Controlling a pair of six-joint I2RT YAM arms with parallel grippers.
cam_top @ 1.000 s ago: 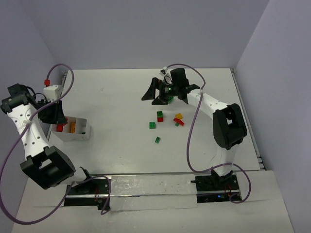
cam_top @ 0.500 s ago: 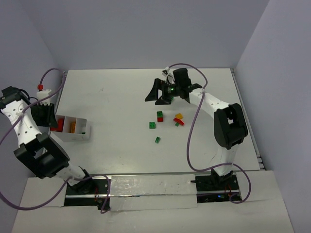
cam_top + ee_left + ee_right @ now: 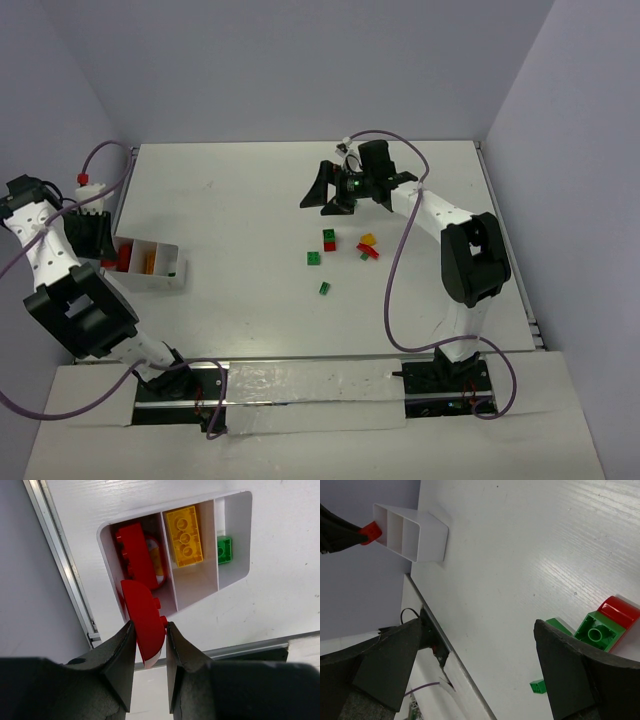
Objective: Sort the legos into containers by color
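Left tool drawn back over container, pinching red lego, right tool wide open, seemingly empty.

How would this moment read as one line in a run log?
left pincer: shut on red brick, at red compartment of container | right pincer: open, empty | loose bricks: mid-table

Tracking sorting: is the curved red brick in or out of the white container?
Out: the left gripper clamps the curved red brick at the rim of the white three-compartment container.
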